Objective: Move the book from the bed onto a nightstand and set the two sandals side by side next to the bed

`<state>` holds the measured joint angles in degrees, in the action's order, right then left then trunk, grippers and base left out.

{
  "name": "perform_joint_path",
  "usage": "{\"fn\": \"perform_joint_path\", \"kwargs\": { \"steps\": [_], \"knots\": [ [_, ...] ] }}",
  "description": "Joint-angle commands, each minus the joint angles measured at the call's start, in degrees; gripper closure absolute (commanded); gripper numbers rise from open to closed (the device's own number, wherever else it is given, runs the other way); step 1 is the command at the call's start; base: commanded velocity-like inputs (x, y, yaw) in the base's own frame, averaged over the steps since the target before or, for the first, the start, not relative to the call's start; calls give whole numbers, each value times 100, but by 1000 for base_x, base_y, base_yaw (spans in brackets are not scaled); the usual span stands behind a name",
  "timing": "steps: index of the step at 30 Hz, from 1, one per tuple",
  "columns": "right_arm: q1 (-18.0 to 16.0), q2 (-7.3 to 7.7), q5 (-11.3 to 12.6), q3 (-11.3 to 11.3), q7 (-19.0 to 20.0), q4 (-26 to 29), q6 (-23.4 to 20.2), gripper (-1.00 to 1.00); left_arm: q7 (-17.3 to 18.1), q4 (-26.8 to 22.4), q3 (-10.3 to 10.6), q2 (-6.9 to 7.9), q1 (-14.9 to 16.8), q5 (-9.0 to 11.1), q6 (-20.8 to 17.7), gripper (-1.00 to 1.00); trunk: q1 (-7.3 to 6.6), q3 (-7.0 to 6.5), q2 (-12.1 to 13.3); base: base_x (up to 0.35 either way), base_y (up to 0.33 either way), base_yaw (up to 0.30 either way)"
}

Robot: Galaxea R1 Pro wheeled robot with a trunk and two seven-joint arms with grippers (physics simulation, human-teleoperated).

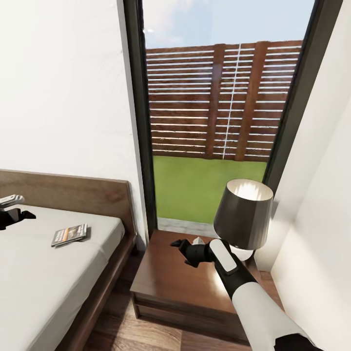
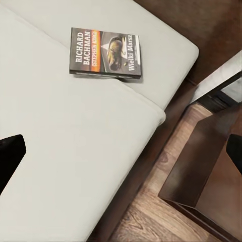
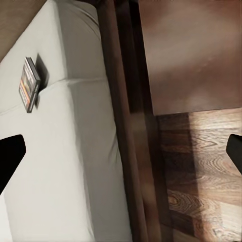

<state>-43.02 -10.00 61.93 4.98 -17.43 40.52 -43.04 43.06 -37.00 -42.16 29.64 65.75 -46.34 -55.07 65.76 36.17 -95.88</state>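
Observation:
The book (image 1: 70,234) lies flat on the bed's grey mattress (image 1: 44,273) near the headboard; its dark cover with an orange band faces up (image 2: 106,53). My left gripper (image 1: 12,216) hovers open over the mattress, left of the book (image 3: 30,83). The nightstand (image 1: 180,287) stands right of the bed under the window. My right gripper (image 1: 180,251) hangs open above its top, holding nothing. Dark fingertips (image 2: 10,156) sit wide apart at the edges of both wrist views. The sandals are out of view.
A dark-shaded lamp (image 1: 243,214) stands on the nightstand's back right, close to my right forearm. The dark bed frame (image 3: 118,126) and a strip of wood floor (image 3: 201,166) separate bed and nightstand (image 2: 212,166). White walls close in on both sides.

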Motion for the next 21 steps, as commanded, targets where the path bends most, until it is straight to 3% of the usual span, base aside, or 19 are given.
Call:
{"fn": "perform_joint_path", "kwargs": {
  "steps": [1, 10, 21],
  "knots": [
    [-3, 0, 57, 4, -58, 6, -3, -100, 58, -4, -25, -2, 8, -59, -13, -100, 0, 6, -3, 66, 0, 0],
    [-2, 0, 56, 10, -62, -7, -3, -100, 63, -1, -29, -2, 8, -51, -12, -100, 0, 6, -3, 98, 0, 41],
    [3, 0, 53, 9, -50, -8, -11, -100, 59, -1, -29, -2, 8, -51, -12, -100, 0, 6, -3, 145, 53, 222]
  ]
}}
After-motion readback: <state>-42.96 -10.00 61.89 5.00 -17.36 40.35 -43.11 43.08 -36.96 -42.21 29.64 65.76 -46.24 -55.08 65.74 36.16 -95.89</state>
